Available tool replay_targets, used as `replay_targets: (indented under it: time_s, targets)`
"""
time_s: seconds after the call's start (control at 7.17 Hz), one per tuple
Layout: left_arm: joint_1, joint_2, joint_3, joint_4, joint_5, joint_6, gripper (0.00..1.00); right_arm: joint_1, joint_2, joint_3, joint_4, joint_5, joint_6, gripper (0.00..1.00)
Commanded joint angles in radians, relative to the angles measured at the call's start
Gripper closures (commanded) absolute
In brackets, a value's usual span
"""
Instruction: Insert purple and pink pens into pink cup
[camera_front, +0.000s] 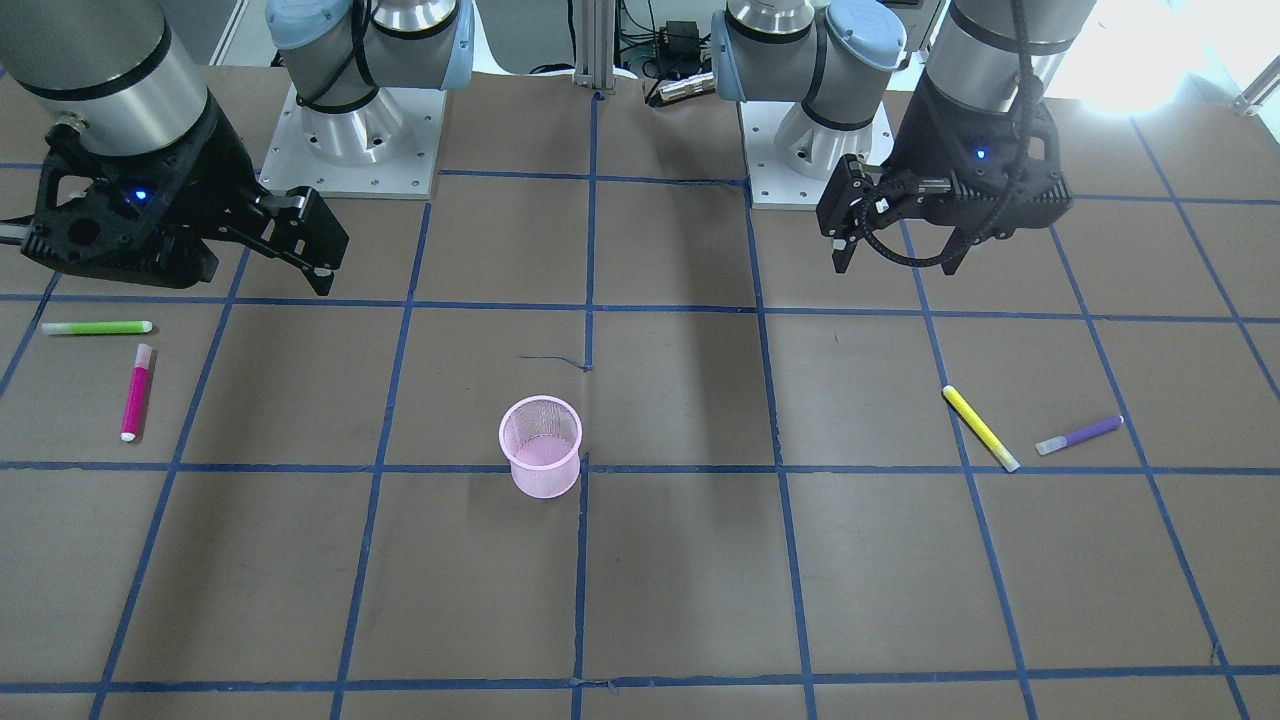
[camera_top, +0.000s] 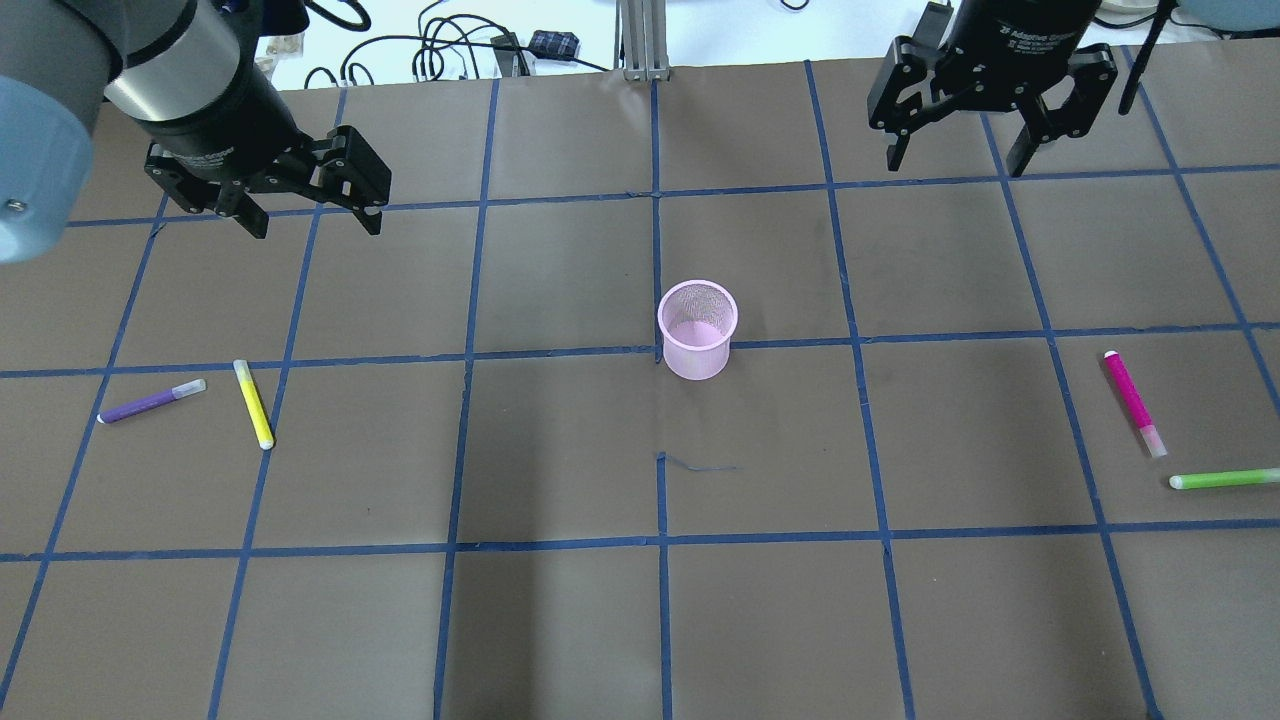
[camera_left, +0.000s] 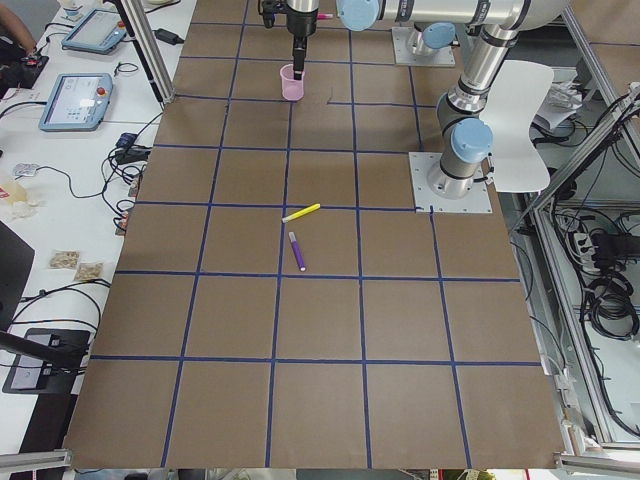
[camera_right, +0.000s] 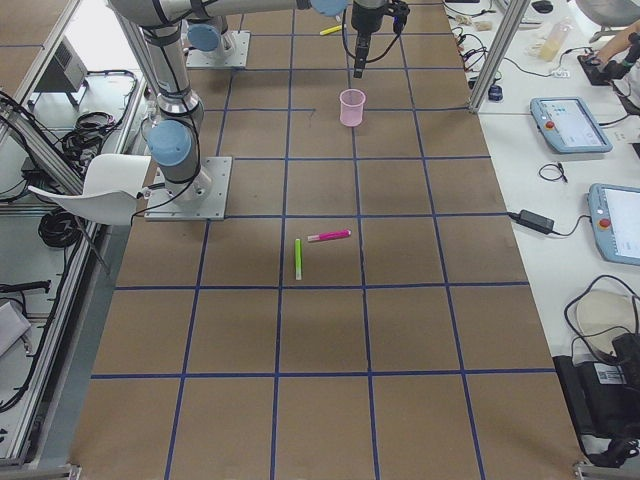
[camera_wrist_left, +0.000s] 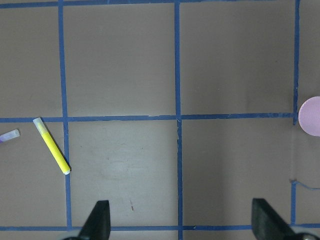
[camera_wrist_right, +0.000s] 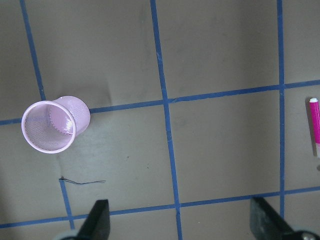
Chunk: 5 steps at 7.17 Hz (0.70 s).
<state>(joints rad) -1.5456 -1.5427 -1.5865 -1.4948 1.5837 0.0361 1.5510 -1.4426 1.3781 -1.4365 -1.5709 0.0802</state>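
The pink mesh cup (camera_top: 697, 330) stands upright and empty at the table's middle; it also shows in the front view (camera_front: 541, 446). The purple pen (camera_top: 150, 402) lies flat on the robot's left side, next to a yellow pen. The pink pen (camera_top: 1133, 402) lies flat on the robot's right side and shows at the right wrist view's edge (camera_wrist_right: 315, 125). My left gripper (camera_top: 305, 205) is open and empty, above the table behind the purple pen. My right gripper (camera_top: 955, 160) is open and empty, above the table behind the pink pen.
A yellow pen (camera_top: 253, 403) lies just right of the purple pen, apart from it. A green pen (camera_top: 1225, 479) lies near the pink pen's capped end. Blue tape lines grid the brown table. Both arm bases (camera_front: 350, 130) stand at the robot's edge.
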Motion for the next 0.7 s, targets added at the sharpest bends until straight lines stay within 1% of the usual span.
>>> replay_targets:
  time_s: [0.0,0.14,0.28,0.42,0.56]
  targets:
    - [0.01,0.001,-0.012,-0.01,0.004,0.077,0.0,-0.114,0.002,0.129,-0.034,-0.006,-0.095,0.0]
    - [0.074,0.003,-0.023,-0.013,0.001,0.164,0.0,-0.228,0.004,0.219,-0.121,-0.033,-0.241,0.0]
    - [0.158,0.013,-0.045,-0.015,-0.002,0.283,0.0,-0.341,0.022,0.308,-0.257,-0.075,-0.443,0.0]
    - [0.229,0.016,-0.064,-0.013,-0.002,0.448,0.0,-0.42,0.078,0.387,-0.435,-0.13,-0.605,0.0]
    - [0.313,0.007,-0.064,-0.01,-0.005,0.607,0.0,-0.486,0.15,0.441,-0.6,-0.136,-0.745,0.0]
